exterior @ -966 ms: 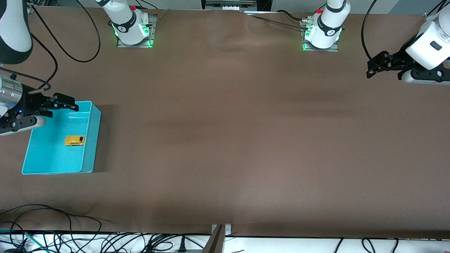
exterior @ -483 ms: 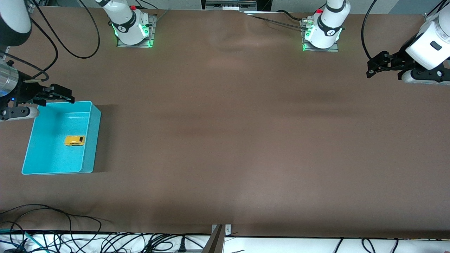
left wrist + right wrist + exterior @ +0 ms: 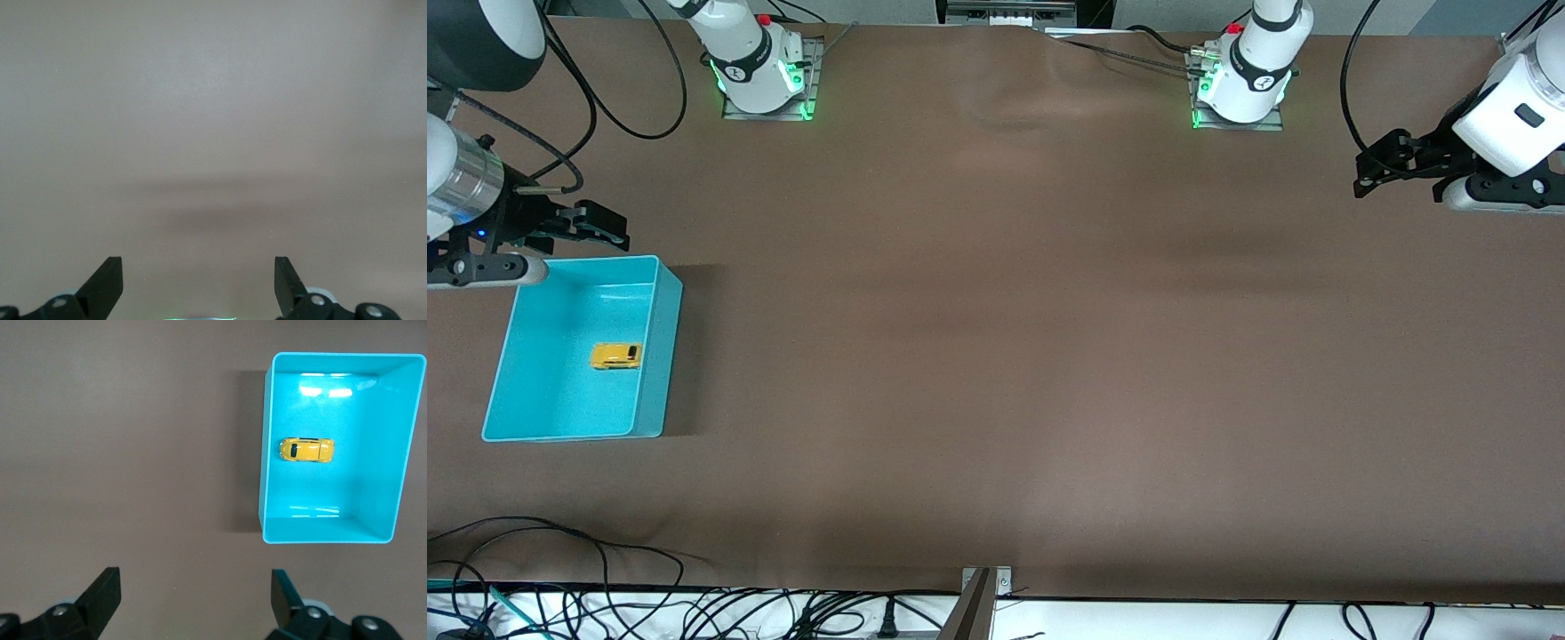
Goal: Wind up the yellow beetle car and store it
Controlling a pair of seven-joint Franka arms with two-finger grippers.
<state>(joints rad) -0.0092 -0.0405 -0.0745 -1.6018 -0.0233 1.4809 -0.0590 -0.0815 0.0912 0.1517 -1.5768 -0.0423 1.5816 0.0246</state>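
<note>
No brand name, label or readable writing can be made out on any object; only a small dark emblem is seen on each white arm base, too small to be read. At the right arm's end of the table, the right gripper (image 3: 609, 228) is seen in the air high above the bare table beside the farther rim of the turquoise bin (image 3: 660, 356), its fingers spread apart and nothing held between them. The yellow beetle car (image 3: 615, 356) is found lying inside the bin, on its floor, close to the wall that faces the middle of the table; in the right wrist view the same car (image 3: 306, 449) is shown resting on its wheels within the bin (image 3: 268, 487). The brown table (image 3: 1005, 338) is otherwise seen bare across its middle. At the left arm's end, the left gripper (image 3: 1371, 173) is held over the table near its edge with its fingers released and empty, and that arm is seen waiting. Compared with a second ago, the right gripper has been drawn back from over the bin's farther corner to a spot off the bin, while the car, the bin and the left gripper have been left unmoved.
</note>
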